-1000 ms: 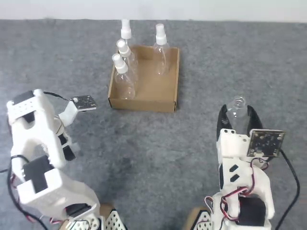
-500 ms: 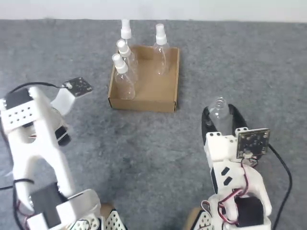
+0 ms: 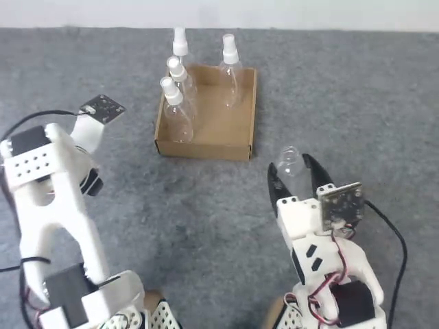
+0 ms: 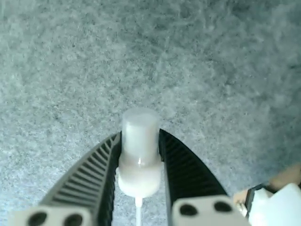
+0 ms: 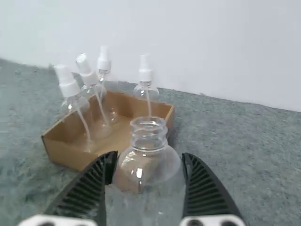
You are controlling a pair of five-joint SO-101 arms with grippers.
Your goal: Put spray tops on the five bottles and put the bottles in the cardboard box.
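My right gripper (image 3: 293,173) is shut on a clear open-necked bottle (image 3: 289,161), held upright in front of the cardboard box's near right corner; the bottle (image 5: 147,162) sits between my black fingers (image 5: 96,181). My left gripper (image 4: 139,162) is shut on a white spray top (image 4: 139,157) with its thin tube hanging down, over grey carpet. The left arm (image 3: 51,178) stands at the table's left. The cardboard box (image 3: 204,148) holds several capped bottles (image 3: 177,113), also seen as capped bottles (image 5: 82,110) in the box (image 5: 63,150).
Grey carpet (image 3: 206,212) covers the table, with free room between the two arms and in front of the box. A pale wall (image 5: 188,42) rises behind the box. A white part of an arm (image 4: 277,207) shows at the left wrist view's corner.
My right gripper has carried the open bottle left and nearer, toward the box's right side. The left arm has risen and swung, its wrist camera shifting left and farther back.
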